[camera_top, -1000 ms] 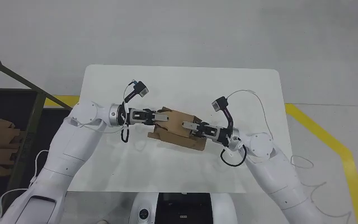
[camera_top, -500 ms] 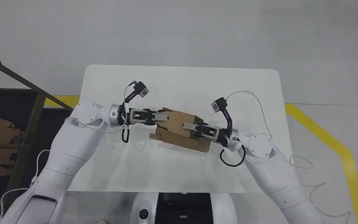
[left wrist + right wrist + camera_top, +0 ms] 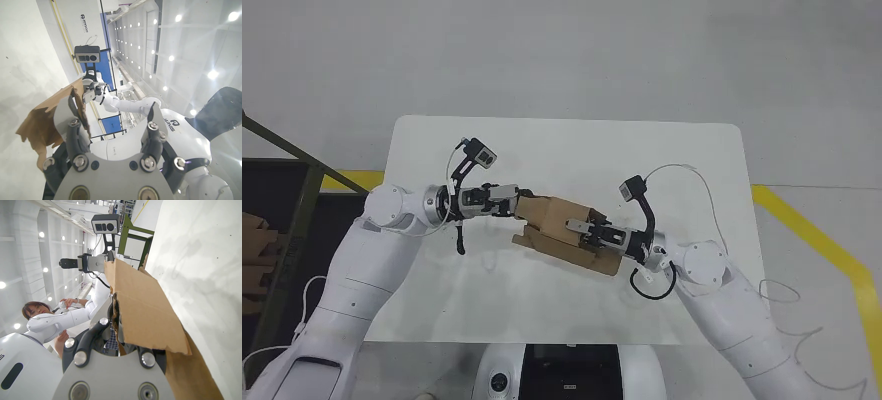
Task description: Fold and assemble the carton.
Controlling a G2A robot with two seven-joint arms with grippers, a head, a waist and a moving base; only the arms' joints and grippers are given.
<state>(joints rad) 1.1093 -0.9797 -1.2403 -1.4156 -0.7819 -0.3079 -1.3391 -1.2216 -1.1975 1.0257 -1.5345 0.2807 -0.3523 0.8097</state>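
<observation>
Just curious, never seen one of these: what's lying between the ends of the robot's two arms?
A partly folded brown carton spans the whole gap, touching both arm ends; the top view shows it.

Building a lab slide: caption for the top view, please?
Left arm and right arm meet at opposite ends of a partly folded brown carton at the middle of a white table.

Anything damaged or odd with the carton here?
Yes. The carton has ragged, torn edges, by the left claw and along its edge at the right claw. Nothing else stands out.
</observation>
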